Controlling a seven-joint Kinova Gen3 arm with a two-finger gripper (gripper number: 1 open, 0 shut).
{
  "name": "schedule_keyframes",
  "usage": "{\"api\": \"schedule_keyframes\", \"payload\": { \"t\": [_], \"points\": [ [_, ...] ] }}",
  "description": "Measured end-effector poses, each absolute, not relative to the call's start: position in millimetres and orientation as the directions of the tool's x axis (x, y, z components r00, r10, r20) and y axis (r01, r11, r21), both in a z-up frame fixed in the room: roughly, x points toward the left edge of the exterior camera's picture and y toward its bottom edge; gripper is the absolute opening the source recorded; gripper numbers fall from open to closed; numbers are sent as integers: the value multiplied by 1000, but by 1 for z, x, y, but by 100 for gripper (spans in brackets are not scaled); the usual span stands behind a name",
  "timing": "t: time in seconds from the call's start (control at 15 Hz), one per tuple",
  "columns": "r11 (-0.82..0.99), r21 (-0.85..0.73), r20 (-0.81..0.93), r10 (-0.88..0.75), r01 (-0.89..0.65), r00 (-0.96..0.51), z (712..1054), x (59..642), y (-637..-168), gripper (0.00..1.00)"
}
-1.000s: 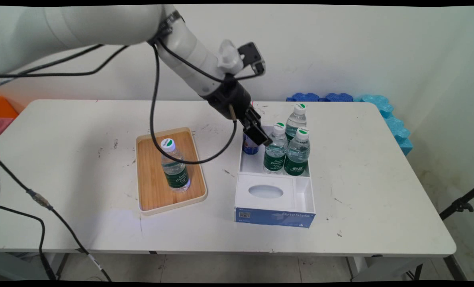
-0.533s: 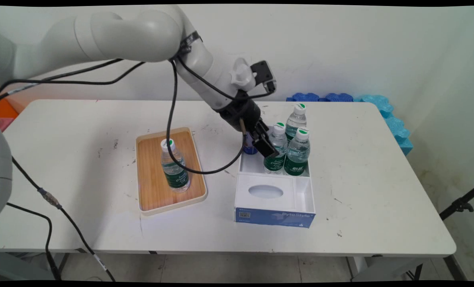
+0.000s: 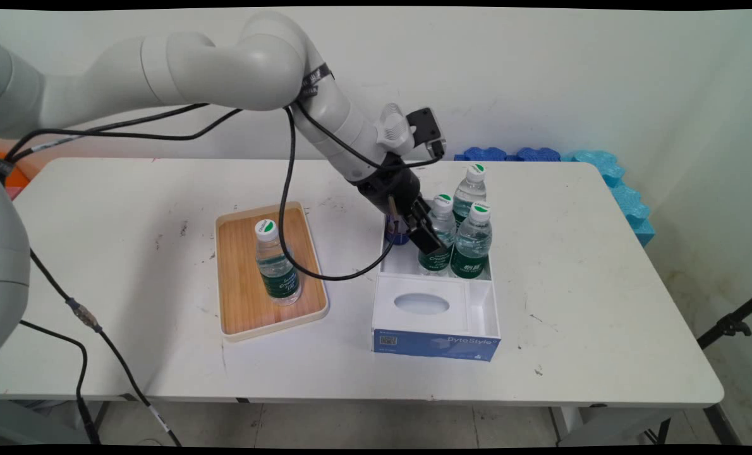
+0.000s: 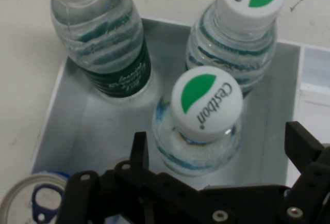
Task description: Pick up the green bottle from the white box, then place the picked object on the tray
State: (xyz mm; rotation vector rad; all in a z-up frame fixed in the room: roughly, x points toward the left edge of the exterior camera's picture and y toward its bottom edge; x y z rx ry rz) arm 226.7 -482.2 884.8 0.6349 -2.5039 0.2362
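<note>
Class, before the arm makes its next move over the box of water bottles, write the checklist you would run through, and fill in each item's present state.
1. Tool open: ok, its fingers stand apart on either side of the near bottle.
2. Near bottle upright, cap on: ok.
3. Room round the near bottle: cannot tell; the other two bottles stand close, and whether they touch it is unclear.
4. Can clear of the fingers: cannot tell; it stands in the box corner, close beside the tool.
5. Tray has bare space beside its bottle: ok.
</note>
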Motion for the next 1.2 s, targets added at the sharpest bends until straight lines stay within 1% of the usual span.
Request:
{"api": "schedule_keyframes", "payload": {
  "t": [0.33,0.4,0.87,1.0,1.2],
  "points": [
    [870,-49,550,-386,-490,-741,878,222,-488,100],
    [870,-50,551,-386,-491,-740,877,222,-488,0],
    [867,-56,557,-384,-494,-736,874,225,-485,0],
    [862,-63,557,-387,-503,-734,879,231,-482,0],
    [850,-68,565,-398,-522,-723,896,247,-470,0]
  ]
}}
